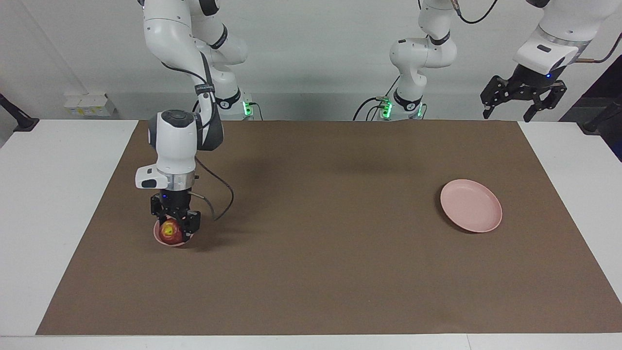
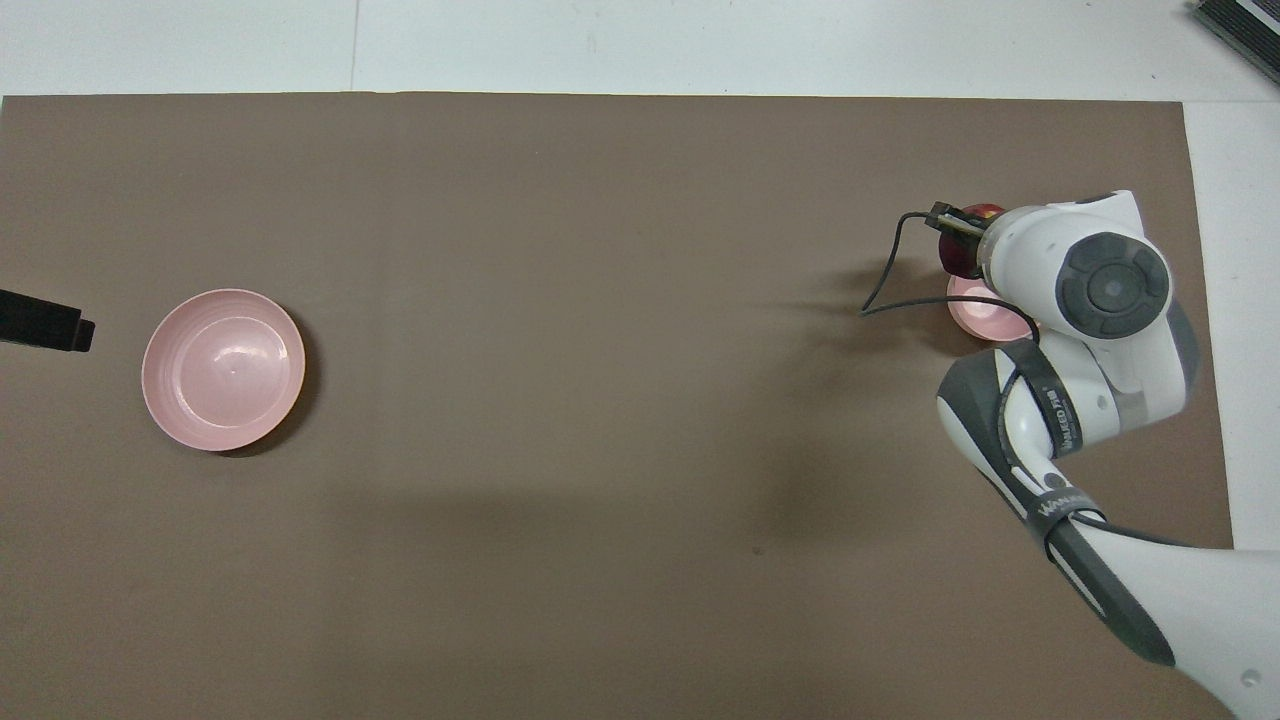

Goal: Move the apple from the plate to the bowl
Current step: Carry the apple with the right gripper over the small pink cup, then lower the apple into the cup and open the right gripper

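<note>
My right gripper (image 1: 174,228) is shut on the dark red apple (image 1: 169,231), whose yellowish patch faces the camera. It holds the apple low over the small pink bowl (image 1: 157,236) toward the right arm's end of the table. In the overhead view the arm's wrist covers most of the bowl (image 2: 978,312), and only an edge of the apple (image 2: 982,213) shows. The wide pink plate (image 1: 470,205) lies bare toward the left arm's end and also shows in the overhead view (image 2: 222,368). My left gripper (image 1: 506,116) waits open, raised high at that end.
A brown mat (image 1: 320,272) covers the middle of the white table (image 1: 53,194). A black cable (image 1: 224,194) loops from the right wrist over the mat beside the bowl. The left gripper's dark tip (image 2: 45,322) shows at the overhead view's edge beside the plate.
</note>
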You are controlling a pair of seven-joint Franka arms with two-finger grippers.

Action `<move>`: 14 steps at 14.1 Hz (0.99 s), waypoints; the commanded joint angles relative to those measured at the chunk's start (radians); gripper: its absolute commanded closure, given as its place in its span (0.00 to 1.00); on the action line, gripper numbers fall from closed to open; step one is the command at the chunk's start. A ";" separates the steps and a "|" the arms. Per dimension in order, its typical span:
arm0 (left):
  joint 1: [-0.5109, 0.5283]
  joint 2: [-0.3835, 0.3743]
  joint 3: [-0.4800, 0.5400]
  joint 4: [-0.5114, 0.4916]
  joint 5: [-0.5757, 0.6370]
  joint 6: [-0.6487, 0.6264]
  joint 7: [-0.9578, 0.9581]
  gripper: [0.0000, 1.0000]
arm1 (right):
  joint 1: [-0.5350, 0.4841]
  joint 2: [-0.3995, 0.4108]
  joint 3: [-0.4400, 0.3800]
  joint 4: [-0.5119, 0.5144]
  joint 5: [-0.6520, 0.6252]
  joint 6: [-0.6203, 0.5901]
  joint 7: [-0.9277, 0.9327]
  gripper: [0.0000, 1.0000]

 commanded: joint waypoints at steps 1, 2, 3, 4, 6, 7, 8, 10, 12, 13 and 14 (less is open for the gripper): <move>0.003 0.004 0.003 0.017 -0.009 -0.017 0.003 0.00 | -0.057 -0.079 0.015 -0.126 -0.076 0.096 -0.009 1.00; 0.003 -0.002 0.003 0.007 -0.010 -0.016 -0.002 0.00 | -0.058 -0.083 0.016 -0.134 -0.076 0.093 -0.006 1.00; 0.005 -0.007 0.003 -0.005 -0.010 -0.011 -0.002 0.00 | -0.055 -0.088 0.016 -0.142 -0.076 0.090 -0.004 1.00; 0.005 -0.010 0.003 -0.010 -0.010 -0.010 0.000 0.00 | -0.050 -0.088 0.016 -0.150 -0.076 0.093 0.002 1.00; 0.005 -0.017 0.003 -0.017 -0.010 -0.010 -0.002 0.00 | -0.048 -0.074 0.016 -0.166 -0.078 0.101 0.028 1.00; 0.005 -0.017 0.004 -0.017 -0.010 -0.010 -0.002 0.00 | -0.048 -0.070 0.016 -0.173 -0.078 0.107 0.031 1.00; 0.006 -0.017 0.003 -0.017 -0.010 -0.010 -0.003 0.00 | -0.048 -0.070 0.016 -0.180 -0.078 0.105 0.030 1.00; 0.011 -0.017 0.003 -0.017 -0.015 -0.013 -0.005 0.00 | -0.047 -0.068 0.016 -0.180 -0.078 0.099 0.022 0.74; 0.013 -0.017 0.003 -0.019 -0.015 -0.011 -0.005 0.00 | -0.050 -0.067 0.018 -0.176 -0.078 0.088 0.014 0.19; 0.013 -0.017 0.003 -0.019 -0.017 -0.010 -0.005 0.00 | -0.048 -0.067 0.018 -0.174 -0.078 0.085 0.010 0.04; 0.013 -0.019 0.003 -0.019 -0.015 -0.013 -0.005 0.00 | -0.050 -0.067 0.018 -0.174 -0.078 0.085 0.007 0.03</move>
